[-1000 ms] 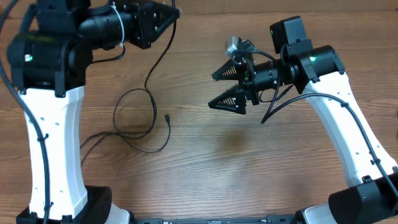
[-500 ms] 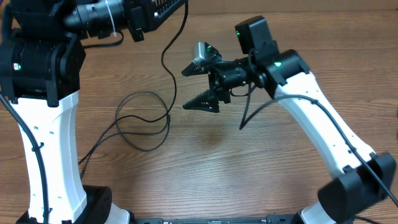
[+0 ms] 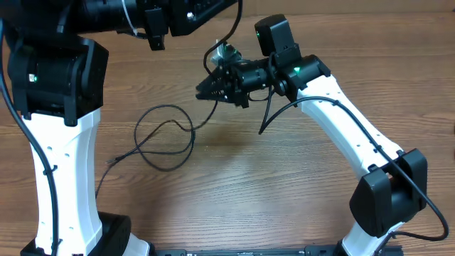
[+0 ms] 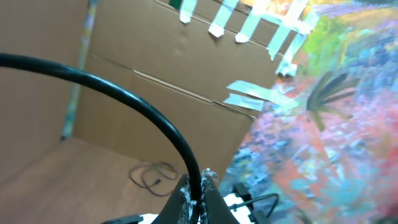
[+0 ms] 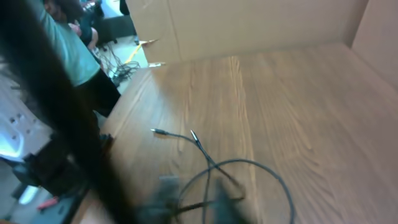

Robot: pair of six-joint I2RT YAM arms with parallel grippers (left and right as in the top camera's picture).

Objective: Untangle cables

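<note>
- The left pincer (image 4: 200,186) is clenched on the cable (image 4: 155,115). In its own wrist view, the black cord arcs in from the left edge and ends pinched between the two fingertips at the bottom centre.
- From above, that arm fills the upper left of the frame. Its pincer sits at the very top edge, and the cable drops away from it in a curve.
- The right pincer (image 3: 205,91) is in the upper middle of the overhead view, pointing left. Its fingers are closed together on the same cable, which comes out from under the tips and runs down and to the left.
- Below that grip the cable's end lies across the loop of a second cable on the wooden tabletop (image 3: 284,185) at centre left. One thin tail trails off toward the lower left.
- The right wrist view is blurred. It still shows a loop of cable (image 5: 249,162) lying on the wood in the lower middle, and a small plug tip (image 5: 155,130) just above and to the left of it.
- A dark, smeared bar crosses the left side of that view; I cannot tell what it is.
- Behind the left pincer stands a cardboard wall (image 4: 124,93) with pale tape strips (image 4: 249,93). To the right of it is a brightly painted surface (image 4: 336,124).
</note>
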